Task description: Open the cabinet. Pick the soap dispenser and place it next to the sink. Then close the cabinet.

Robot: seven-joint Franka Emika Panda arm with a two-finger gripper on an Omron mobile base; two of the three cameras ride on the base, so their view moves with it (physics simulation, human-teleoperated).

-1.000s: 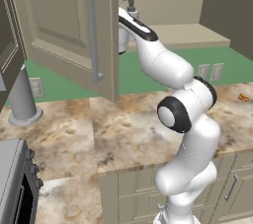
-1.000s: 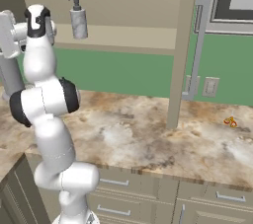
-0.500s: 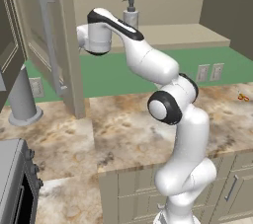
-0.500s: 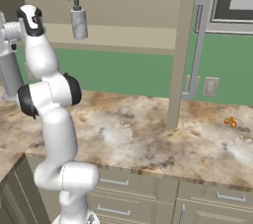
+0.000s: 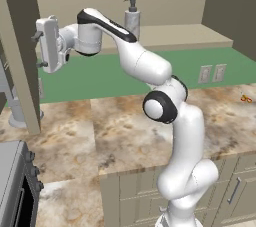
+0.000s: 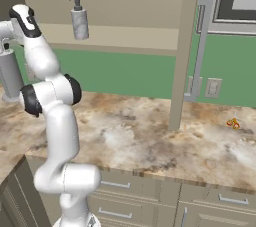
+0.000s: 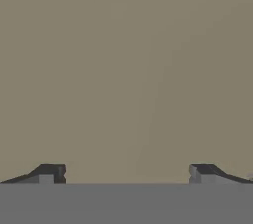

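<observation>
The cabinet (image 5: 165,36) stands open, its plain beige shelf bare to view. One door (image 5: 22,56) is swung out at the far left of the left base view, seen nearly edge-on; the other door (image 6: 184,46), with its long silver bar handle (image 6: 199,46), shows edge-on in the right base view, to the right of the shelf.

The soap dispenser (image 5: 132,20) stands upright on the cabinet shelf, near its front edge, pump on top; in the right base view it is the small pale grey bottle (image 6: 79,19) at the left part of the shelf. Nothing touches it.

The pincer (image 5: 39,48) is to the left of the soap dispenser and apart from it, close against the inner face of the left door. In the hand view the two dark finger tips (image 7: 49,172) stand far apart with only flat beige surface between them, so the pincer is wide and holds nothing.

Below the cabinet runs the marbled brown counter (image 5: 115,136), backed by a green wall. A grey flared-base post (image 6: 10,73) stands on the counter, well left of the soap dispenser and lower. A small orange thing (image 6: 232,123) lies on the counter far to the right of the cabinet door.
</observation>
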